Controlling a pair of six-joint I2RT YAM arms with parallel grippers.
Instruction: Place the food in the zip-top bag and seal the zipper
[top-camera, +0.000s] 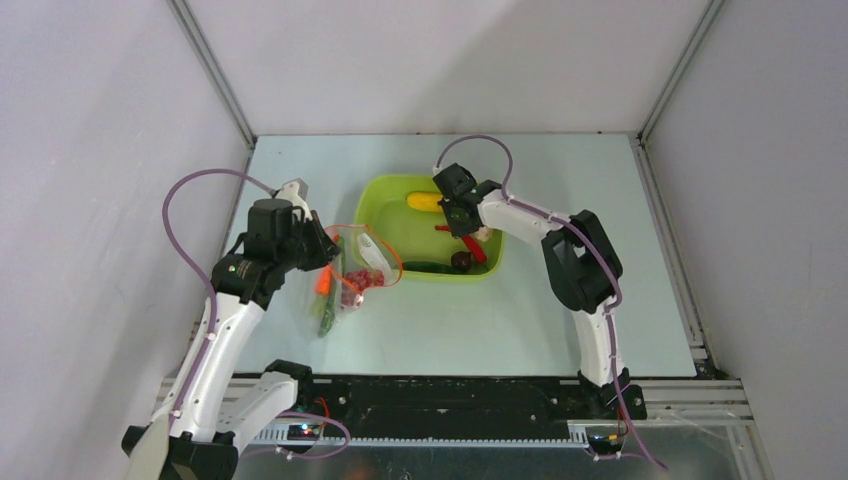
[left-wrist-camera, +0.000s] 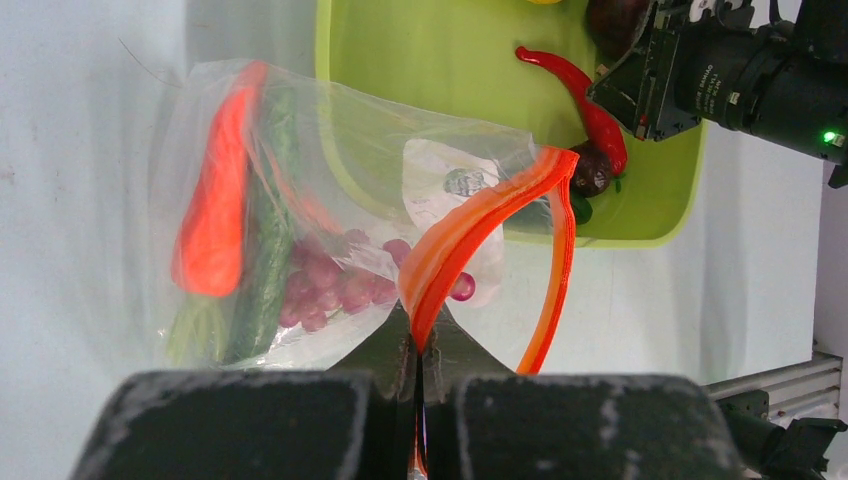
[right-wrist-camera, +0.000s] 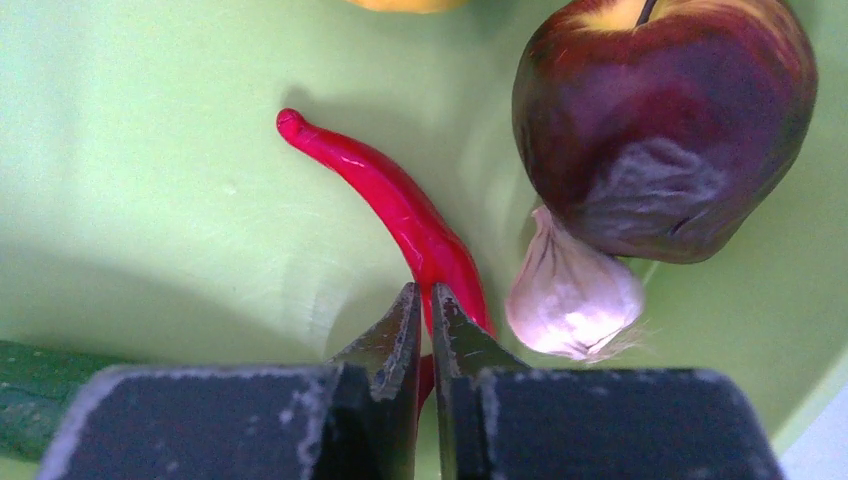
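Left fingers (left-wrist-camera: 385, 360) pinch zipper (left-wrist-camera: 470, 225) of flimsy bag (left-wrist-camera: 330, 130). Chili (right-wrist-camera: 400, 205) light, slick: take thick end. Right fingers (right-wrist-camera: 395, 330) nearly together, hold unclear.

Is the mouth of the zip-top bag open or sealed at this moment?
Open. The two strips of the zipper stand apart in a loop, and the left gripper pinches one end of it with shut jaws.

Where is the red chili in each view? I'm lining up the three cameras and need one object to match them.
Top external: the red chili lies right of centre in the tray.
Left wrist: upper right, curving down the tray floor.
Right wrist: centre, running diagonally down to the right hand.
Shared landmark: the lime-green tray under it in all three.
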